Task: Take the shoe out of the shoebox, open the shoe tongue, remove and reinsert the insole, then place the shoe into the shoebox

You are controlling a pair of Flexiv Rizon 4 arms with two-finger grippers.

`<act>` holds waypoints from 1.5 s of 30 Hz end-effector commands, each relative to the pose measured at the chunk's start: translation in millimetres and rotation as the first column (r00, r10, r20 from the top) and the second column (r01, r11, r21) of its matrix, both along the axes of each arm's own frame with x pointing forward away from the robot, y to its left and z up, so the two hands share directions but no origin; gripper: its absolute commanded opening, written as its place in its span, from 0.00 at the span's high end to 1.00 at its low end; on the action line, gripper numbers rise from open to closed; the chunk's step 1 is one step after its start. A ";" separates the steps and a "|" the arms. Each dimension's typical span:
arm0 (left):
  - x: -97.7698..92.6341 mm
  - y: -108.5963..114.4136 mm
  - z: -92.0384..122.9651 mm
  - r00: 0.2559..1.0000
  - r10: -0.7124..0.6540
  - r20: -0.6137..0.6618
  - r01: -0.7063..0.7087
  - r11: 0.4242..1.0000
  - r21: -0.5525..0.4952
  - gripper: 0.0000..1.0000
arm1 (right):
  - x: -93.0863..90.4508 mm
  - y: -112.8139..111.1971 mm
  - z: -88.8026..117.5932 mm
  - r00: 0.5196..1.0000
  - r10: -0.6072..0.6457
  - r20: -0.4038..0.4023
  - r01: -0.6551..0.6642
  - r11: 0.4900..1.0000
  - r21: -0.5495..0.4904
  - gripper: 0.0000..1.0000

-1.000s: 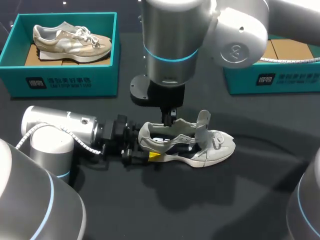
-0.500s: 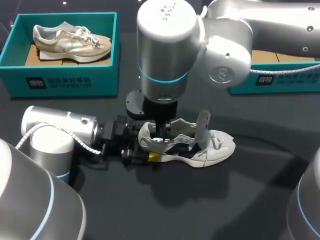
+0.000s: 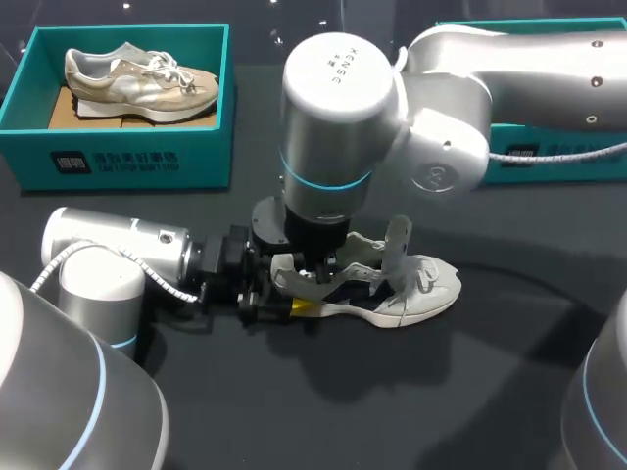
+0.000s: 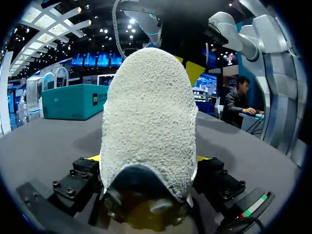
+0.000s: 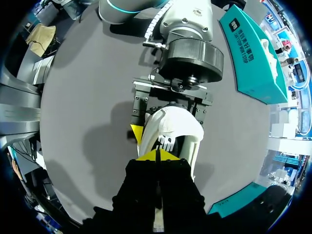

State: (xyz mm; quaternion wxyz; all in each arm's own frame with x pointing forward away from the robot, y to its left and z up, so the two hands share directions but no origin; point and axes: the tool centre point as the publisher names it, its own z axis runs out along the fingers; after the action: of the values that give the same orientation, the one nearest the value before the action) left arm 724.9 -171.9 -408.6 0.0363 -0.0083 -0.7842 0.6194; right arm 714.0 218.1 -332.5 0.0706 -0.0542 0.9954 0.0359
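The pale grey shoe (image 3: 411, 289) lies on its sole near the middle of the matte black table (image 3: 490, 392), with its toe toward 3 o'clock and its heel toward 9. Its padded tongue (image 3: 397, 235) stands upright. The left gripper (image 3: 289, 296) is clamped on the rounded heel, one yellow tip on each side. In the left wrist view the heel shows a pebbly, felt-like surface above a smooth dark tab. The right gripper (image 5: 157, 155) points down into the shoe's opening with its wedge-shaped tips pressed together; whether they pinch anything cannot be told. At 10 o'clock from the shoe a teal cardboard shoebox (image 3: 127, 162) holds a cream sneaker (image 3: 137, 80). A second teal box (image 3: 549, 162) sits at 2 o'clock.
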 end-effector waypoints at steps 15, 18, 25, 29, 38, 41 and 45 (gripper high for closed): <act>-0.9 0.7 0.0 1.000 0.002 0.001 -0.002 1.000 -0.002 1.00 | 21.6 -28.8 -28.3 0.999 -0.053 0.012 0.053 0.999 -0.006 1.00; -0.9 0.7 0.0 1.000 0.002 0.001 -0.002 1.000 -0.002 1.00 | 23.8 -36.9 -30.5 0.998 -0.066 0.023 0.066 0.998 -0.006 1.00; -0.9 0.7 0.0 1.000 0.002 0.001 -0.002 1.000 -0.002 1.00 | 26.3 -55.0 -36.1 0.994 -0.112 0.016 0.112 0.994 -0.014 1.00; -0.9 0.7 0.0 1.000 0.002 0.001 -0.002 1.000 -0.002 1.00 | 28.3 -61.5 -39.2 0.991 -0.130 0.012 0.130 0.991 -0.012 1.00; -0.9 0.7 0.0 1.000 0.002 0.001 -0.002 1.000 -0.002 1.00 | 31.5 -63.3 -49.3 0.991 -0.137 -0.002 0.136 0.991 -0.012 0.79; -0.9 0.7 0.0 1.000 0.002 0.001 -0.002 1.000 -0.002 1.00 | 31.1 -63.4 -54.1 0.990 -0.140 -0.017 0.140 0.990 -0.008 0.74; -0.9 0.7 0.0 1.000 0.002 0.001 -0.002 1.000 -0.002 1.00 | 30.1 -61.1 -62.7 0.989 -0.141 -0.040 0.140 0.990 -0.007 0.72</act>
State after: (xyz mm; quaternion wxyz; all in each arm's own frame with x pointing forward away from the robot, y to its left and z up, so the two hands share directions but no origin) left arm 725.0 -171.9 -408.6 0.0363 -0.0083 -0.7841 0.6195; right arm 740.6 154.5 -385.0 0.0581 0.0174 0.9978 0.0282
